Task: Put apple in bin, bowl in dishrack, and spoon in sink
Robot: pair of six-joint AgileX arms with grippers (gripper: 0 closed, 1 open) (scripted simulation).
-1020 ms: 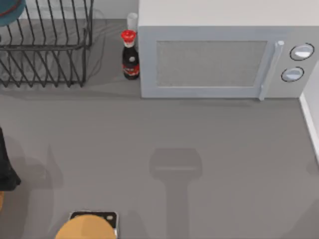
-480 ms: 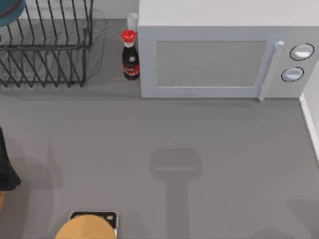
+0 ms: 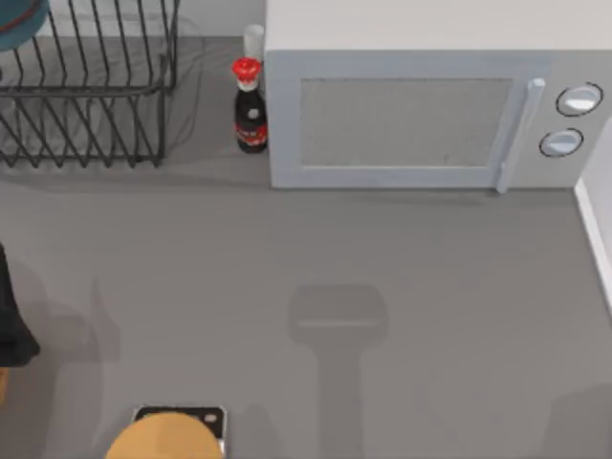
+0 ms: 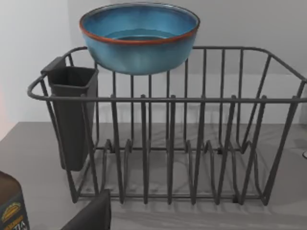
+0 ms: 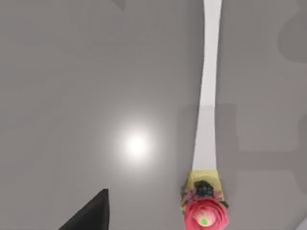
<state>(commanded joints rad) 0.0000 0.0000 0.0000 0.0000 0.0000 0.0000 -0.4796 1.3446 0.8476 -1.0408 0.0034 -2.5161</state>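
The bowl (image 4: 139, 36) sits on the top rail of the dishrack (image 4: 168, 143), at the back left of the grey surface (image 3: 316, 258); a dark cutlery holder (image 4: 72, 115) hangs on the rack's end. Beside the rack stands a red-capped sauce bottle (image 3: 250, 105), just left of the microwave (image 3: 430, 105). A dark part of the left arm (image 3: 11, 316) shows at the left edge. Whether either gripper's fingers are apart or together cannot be told.
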